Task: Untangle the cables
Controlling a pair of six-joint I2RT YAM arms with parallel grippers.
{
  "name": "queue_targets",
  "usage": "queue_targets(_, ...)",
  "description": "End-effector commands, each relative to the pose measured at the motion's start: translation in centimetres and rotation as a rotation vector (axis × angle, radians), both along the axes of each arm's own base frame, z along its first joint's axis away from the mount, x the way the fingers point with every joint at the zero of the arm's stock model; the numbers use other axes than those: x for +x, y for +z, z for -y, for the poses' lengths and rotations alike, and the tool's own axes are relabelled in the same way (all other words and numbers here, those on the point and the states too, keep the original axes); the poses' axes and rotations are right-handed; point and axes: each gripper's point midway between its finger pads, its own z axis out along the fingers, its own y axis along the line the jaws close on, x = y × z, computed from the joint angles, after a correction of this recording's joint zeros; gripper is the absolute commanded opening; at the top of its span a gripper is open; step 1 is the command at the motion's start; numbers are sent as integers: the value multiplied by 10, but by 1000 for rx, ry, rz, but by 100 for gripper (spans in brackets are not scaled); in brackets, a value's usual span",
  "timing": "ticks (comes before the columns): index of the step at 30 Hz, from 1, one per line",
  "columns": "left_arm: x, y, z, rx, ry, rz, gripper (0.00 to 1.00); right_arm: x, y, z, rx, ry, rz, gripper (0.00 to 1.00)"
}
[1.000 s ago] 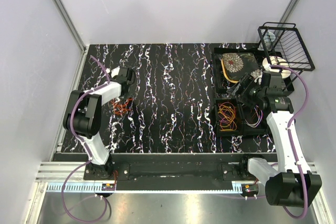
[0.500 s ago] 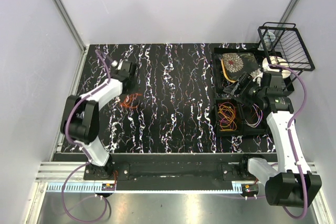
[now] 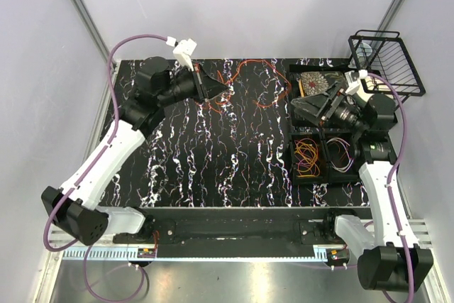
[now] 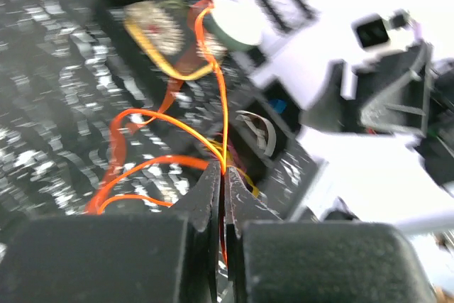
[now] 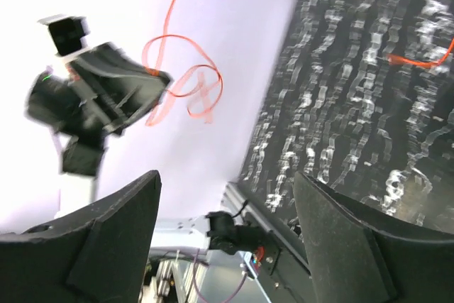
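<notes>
— Since a second ago the left gripper (image 3: 218,90) has lifted off the table (image 3: 234,168) and swung toward the tray (image 3: 330,182). The orange cable (image 4: 223,97), which lay heaped far to the left of the tray, has gone up with it.

— How is it gripping?

— Its jaws are pressed together on the orange cable. The cable leaves them in loose loops, and one long strand runs over to the tray's far compartment. The gripper itself hangs in the air, well left of the tray.

— And the right gripper (image 5: 225,179)?

— Higher than before, tilted above the tray's far compartment. Its fingers are spread wide with nothing between them.

— Other cables?

— A yellow strand (image 4: 174,72) curves in that far compartment and crosses the orange one. A yellow-and-orange bundle (image 3: 307,157) lies in the tray's near left compartment, and purple cables (image 3: 342,155) in the near right one.
</notes>
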Motion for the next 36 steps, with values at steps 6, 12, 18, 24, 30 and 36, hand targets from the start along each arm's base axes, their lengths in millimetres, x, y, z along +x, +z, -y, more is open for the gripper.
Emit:
queue_targets(6,-51,4,36,-50,-277,48,0,-35,56,-16,54,101,135,81)
queue_targets(12,-64,8,49,-52,-325,58,0,-40,44,-39,17,117,92,81)
queue_targets(18,-74,7,58,-49,-364,60,0,-41,42,-62,12,141,70,79)
queue_targets(24,-81,4,67,-41,-394,56,0,-40,41,-75,12,160,62,79)
queue_targets(30,-87,0,78,-31,-426,48,0,-42,38,-84,7,178,55,78)
queue_targets(36,-92,-5,90,-13,-449,44,0,-40,32,-89,4,172,36,76)
